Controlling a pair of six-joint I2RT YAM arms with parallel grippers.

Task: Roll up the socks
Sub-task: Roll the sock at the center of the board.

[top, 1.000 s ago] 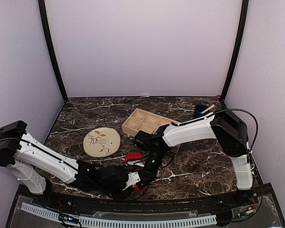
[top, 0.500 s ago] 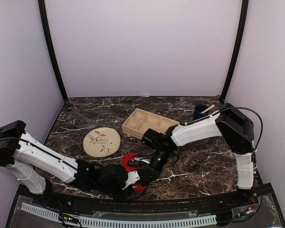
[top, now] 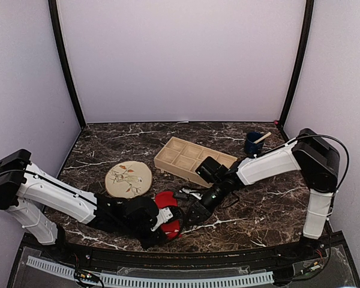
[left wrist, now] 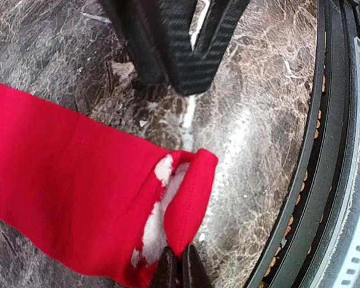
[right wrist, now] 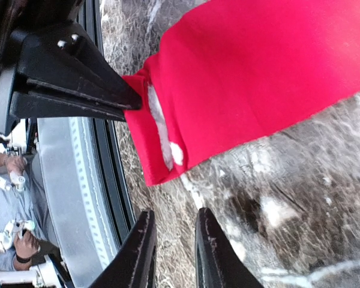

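A red sock with white marks lies flat on the marble table near the front edge. My left gripper is shut on the folded end of the sock, where white shows inside the fold. In the right wrist view the left gripper's black fingers pinch that end of the sock. My right gripper stands open just off the sock's corner, nothing between its fingers. In the top view the right gripper sits to the right of the left gripper.
A round beige plate with a leaf pattern lies left of the sock. A wooden compartment tray sits behind it, and a blue cup with a stick stands at the back right. The black front rail runs close by.
My right gripper has opened, let go of the sock and drawn back to the right. The left gripper has stayed shut on the sock's end, and the sock now lies spread out.
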